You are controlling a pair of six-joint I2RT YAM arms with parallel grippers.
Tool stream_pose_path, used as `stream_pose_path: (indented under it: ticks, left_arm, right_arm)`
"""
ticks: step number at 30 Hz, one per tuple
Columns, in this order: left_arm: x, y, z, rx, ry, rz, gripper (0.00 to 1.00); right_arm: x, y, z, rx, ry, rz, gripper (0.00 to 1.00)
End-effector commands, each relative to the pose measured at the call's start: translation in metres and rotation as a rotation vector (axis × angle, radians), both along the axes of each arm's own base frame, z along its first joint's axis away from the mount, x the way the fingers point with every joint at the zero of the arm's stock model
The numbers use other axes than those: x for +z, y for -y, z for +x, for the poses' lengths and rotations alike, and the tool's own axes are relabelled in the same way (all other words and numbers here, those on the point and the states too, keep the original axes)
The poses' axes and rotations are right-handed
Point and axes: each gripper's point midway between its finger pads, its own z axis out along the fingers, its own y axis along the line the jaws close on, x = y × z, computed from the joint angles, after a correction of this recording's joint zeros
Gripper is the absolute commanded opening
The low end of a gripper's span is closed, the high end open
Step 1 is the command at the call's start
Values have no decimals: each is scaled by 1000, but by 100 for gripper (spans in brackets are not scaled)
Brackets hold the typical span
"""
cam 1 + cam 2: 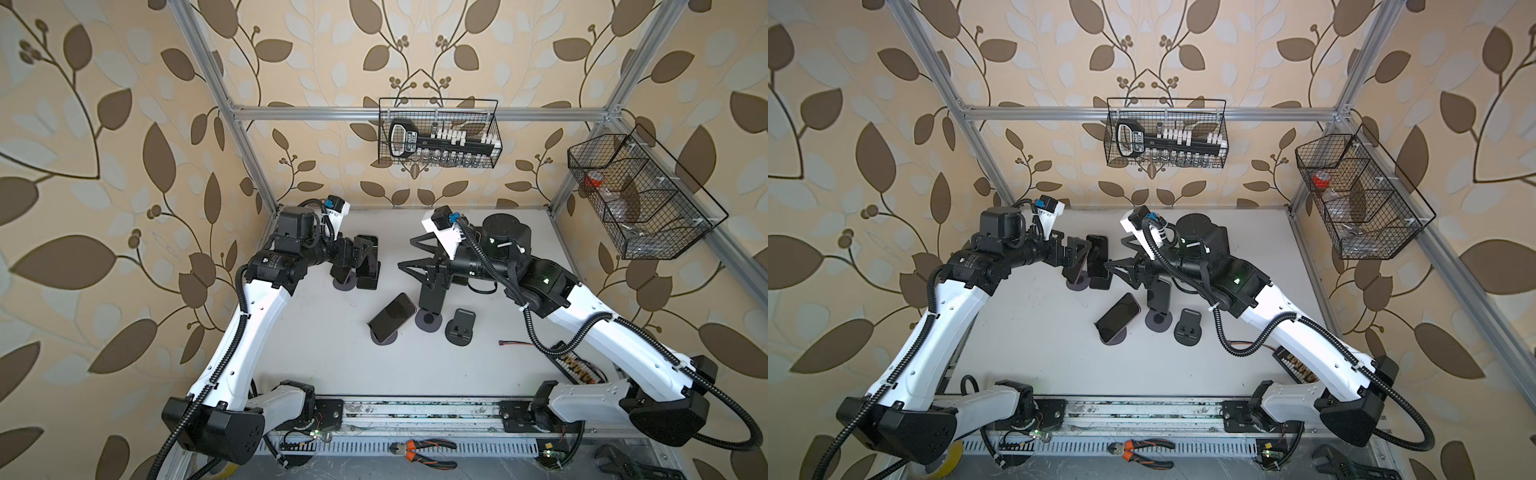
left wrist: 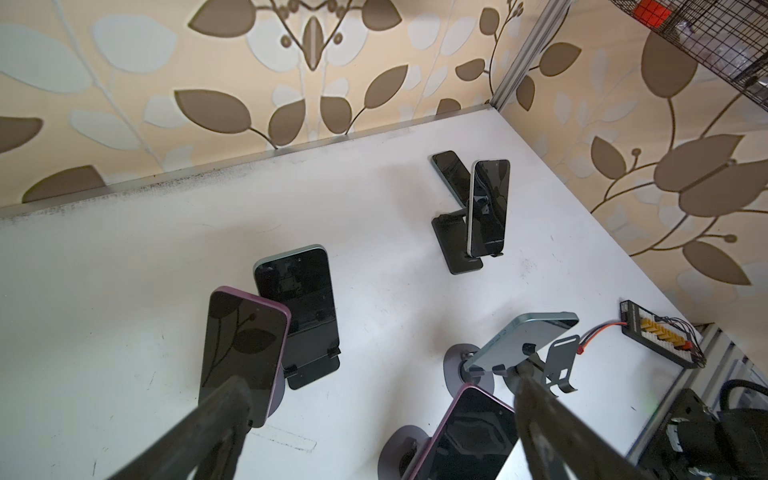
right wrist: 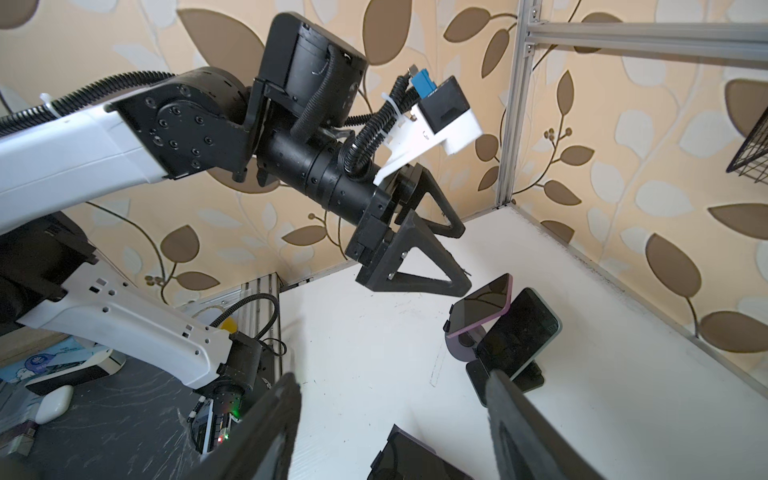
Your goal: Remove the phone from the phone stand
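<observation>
Several dark-screened phones lean on stands on the white table [image 1: 316, 357]. At the back left, a purple-edged phone [image 2: 243, 353] and a green-edged phone [image 2: 297, 299] stand side by side. My left gripper [image 1: 359, 255] hangs open high above the table, its fingertips still well away from the purple phone. My right gripper [image 1: 405, 253] is open over a teal phone [image 1: 432, 291] on a round-based stand [image 1: 429, 320], with nothing between its fingers [image 3: 270, 415]. Another purple-edged phone [image 1: 392, 313] leans on a round stand [image 1: 380, 336] in the middle.
An empty black stand [image 1: 460, 326] sits right of the middle phones. Two more phones [image 2: 488, 208] on a stand are near the far right wall. A connector board [image 1: 575, 368] with wires lies at the right. Wire baskets [image 1: 440, 133] hang on the frame.
</observation>
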Motion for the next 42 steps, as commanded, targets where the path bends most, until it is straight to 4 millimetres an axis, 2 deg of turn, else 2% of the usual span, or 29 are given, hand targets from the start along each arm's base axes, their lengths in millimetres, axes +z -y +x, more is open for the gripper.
stream_pose_path:
  ticks: [1,5,9,16,21,23,26,36,42]
  left_arm:
    - [10,-1,5,-26,58,-29,99]
    - [-2,-11,13,16,49,-40,99]
    - [-3,-22,20,88,54,-35,99]
    - [-14,-33,19,149,26,-7,99]
    - [-36,-47,22,232,-71,15,99]
    - [-47,-59,23,288,-121,14,99]
    - [-52,-69,25,322,-154,-32,99]
    - [-68,-76,37,342,-161,-105,99]
    - [-73,-77,39,290,-106,-46,99]
  right_arm:
    - [0,-7,1,18,13,-2,72]
    - [3,-15,4,33,5,4,72]
    - [5,-25,6,47,-8,6,72]
    - [-11,-45,5,71,-51,-22,72]
    - [-20,-53,5,79,-66,-39,72]
    - [-25,-57,5,83,-72,-47,72]
    - [-31,-62,6,90,-81,-53,72]
    - [-49,-79,14,79,-164,-51,72]
    - [-58,-83,17,68,-214,-55,71]
